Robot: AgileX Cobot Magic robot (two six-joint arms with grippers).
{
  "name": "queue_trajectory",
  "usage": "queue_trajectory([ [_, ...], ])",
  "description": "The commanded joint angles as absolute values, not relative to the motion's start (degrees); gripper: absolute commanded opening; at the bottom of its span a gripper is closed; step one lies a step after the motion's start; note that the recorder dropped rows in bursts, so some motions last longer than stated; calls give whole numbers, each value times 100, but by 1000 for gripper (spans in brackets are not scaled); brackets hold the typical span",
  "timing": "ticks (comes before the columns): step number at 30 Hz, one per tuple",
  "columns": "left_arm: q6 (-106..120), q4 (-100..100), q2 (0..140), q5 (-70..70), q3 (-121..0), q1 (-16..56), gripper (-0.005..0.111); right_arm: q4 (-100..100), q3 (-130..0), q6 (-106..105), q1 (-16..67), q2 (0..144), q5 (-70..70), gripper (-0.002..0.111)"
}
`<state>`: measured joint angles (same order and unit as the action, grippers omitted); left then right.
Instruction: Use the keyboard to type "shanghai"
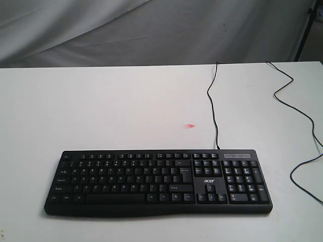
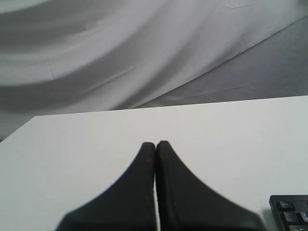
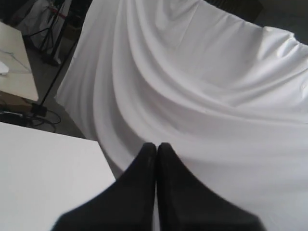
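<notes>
Keyboard (image 1: 157,181) lies flat along the table's (image 1: 101,111) near edge, roughly centred, probably so each arm can reach its half. Its cable (image 1: 216,101) runs off over the far edge. The left gripper (image 2: 155,144) hangs over bare table near a keyboard corner, jaws pressed together on nothing, likely to make one poking tip. The right gripper (image 3: 156,146), likewise closed and empty, points past a table edge toward white cloth (image 3: 202,96). Neither arm shows in the exterior view, and the key legends are too small to read.
</notes>
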<state>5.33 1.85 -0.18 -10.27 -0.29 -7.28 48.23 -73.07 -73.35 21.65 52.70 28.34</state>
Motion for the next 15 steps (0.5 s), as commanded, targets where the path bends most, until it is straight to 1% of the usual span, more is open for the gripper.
queue_trajectory([
  [1,518,182,0,-997,0,-707,1,4855,-7311,-7315,2114,5102,2716,0],
  [10,518,182,0,-997,0,-707,1,4227,-7311,-7243,2114,4727,2727,0],
  [12,518,182,0,-997,0,-707,1,3798,-7311,-6669,2114,4616,2757,0],
  [15,518,182,0,-997,0,-707,1,2705,-7311,-4957,2031,4451,2763,0],
])
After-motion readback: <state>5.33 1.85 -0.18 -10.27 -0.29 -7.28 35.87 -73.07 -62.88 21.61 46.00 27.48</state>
